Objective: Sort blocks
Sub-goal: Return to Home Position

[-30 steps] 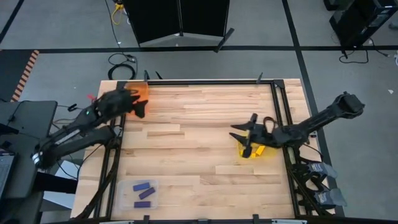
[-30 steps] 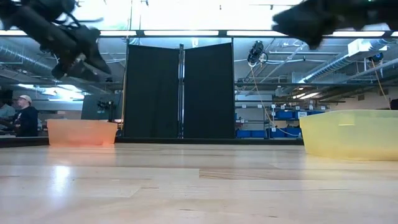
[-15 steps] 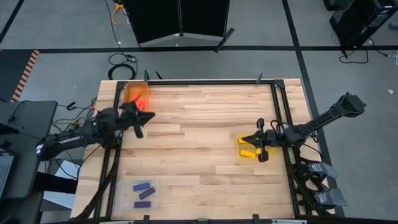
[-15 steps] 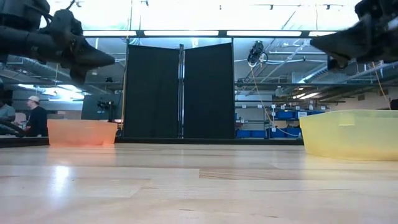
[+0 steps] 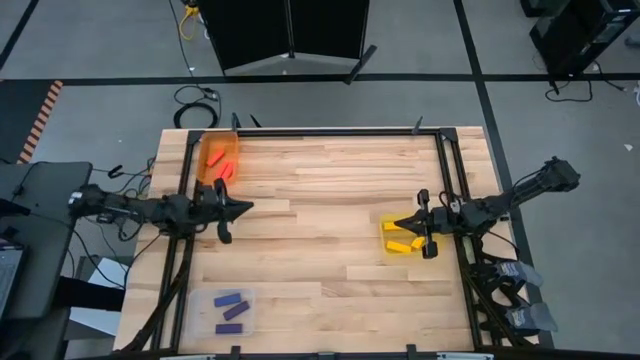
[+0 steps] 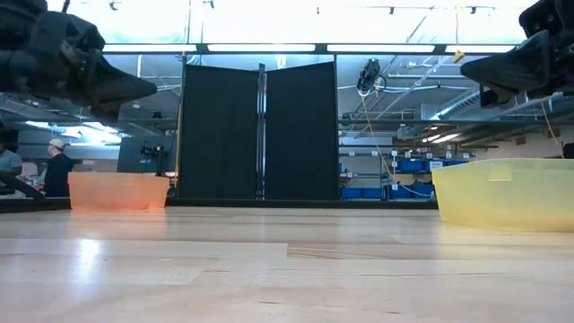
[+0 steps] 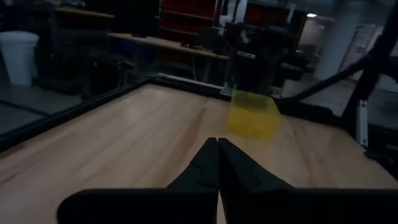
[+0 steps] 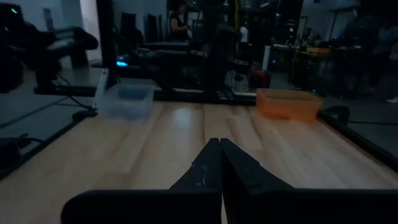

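Note:
Red blocks (image 5: pixel 224 169) lie in the orange tray (image 5: pixel 216 150) at the far left. Yellow blocks (image 5: pixel 399 243) lie in the yellow tray (image 5: pixel 388 234) at the right. Purple blocks (image 5: pixel 231 305) lie in the clear tray (image 5: pixel 213 318) at the near left. My left gripper (image 5: pixel 243 208) is shut and empty, level above the table, on the near side of the orange tray, pointing right. My right gripper (image 5: pixel 396 225) is shut and empty, pointing left, above the yellow tray's far edge. Both wrist views show shut fingertips, the left (image 7: pixel 217 142) and the right (image 8: pixel 219 142).
A dark frame rail (image 5: pixel 320 131) runs around the wooden table. Bare wood (image 5: pixel 320 200) lies between the two grippers. In the low view both grippers, left (image 6: pixel 148 88) and right (image 6: pixel 468 66), hang well above the tray rims. A person (image 6: pixel 59 166) stands in the room beyond.
Both grippers have shut, empty. My left gripper has left the orange tray, gone toward the near edge, and turned level to point right. My right gripper has come down over the yellow tray and levelled out. No block has moved.

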You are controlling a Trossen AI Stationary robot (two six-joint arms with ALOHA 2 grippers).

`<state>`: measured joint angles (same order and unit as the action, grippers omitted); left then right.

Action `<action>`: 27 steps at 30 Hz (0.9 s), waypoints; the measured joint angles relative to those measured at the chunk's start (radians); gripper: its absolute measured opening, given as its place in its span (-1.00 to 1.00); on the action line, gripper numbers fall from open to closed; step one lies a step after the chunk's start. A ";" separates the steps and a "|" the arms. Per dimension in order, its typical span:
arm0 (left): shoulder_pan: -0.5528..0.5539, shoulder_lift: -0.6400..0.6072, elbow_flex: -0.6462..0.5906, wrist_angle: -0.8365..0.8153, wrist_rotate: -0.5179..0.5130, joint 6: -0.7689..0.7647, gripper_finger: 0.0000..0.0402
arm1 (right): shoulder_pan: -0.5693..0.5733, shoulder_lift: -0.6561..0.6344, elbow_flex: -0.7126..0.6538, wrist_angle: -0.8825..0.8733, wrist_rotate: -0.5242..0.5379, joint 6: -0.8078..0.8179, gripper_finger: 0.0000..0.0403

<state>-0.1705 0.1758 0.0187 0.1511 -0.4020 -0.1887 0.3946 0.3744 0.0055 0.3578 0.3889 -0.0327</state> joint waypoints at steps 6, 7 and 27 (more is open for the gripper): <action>-0.132 -0.001 -0.010 0.020 -0.028 0.033 -0.98 | 0.000 -0.096 0.000 -0.073 -0.077 0.004 -0.99; -0.147 -0.001 -0.010 0.018 -0.028 0.043 -0.98 | 0.000 -0.110 0.000 -0.089 -0.079 0.008 -0.99; -0.203 -0.001 -0.010 0.020 0.135 0.103 -0.99 | 0.000 -0.327 0.000 -0.306 -0.162 0.080 -0.98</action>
<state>-0.3737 0.1753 0.0082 0.1715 -0.2668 -0.0858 0.3943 0.0470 0.0057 0.0513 0.2270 0.0471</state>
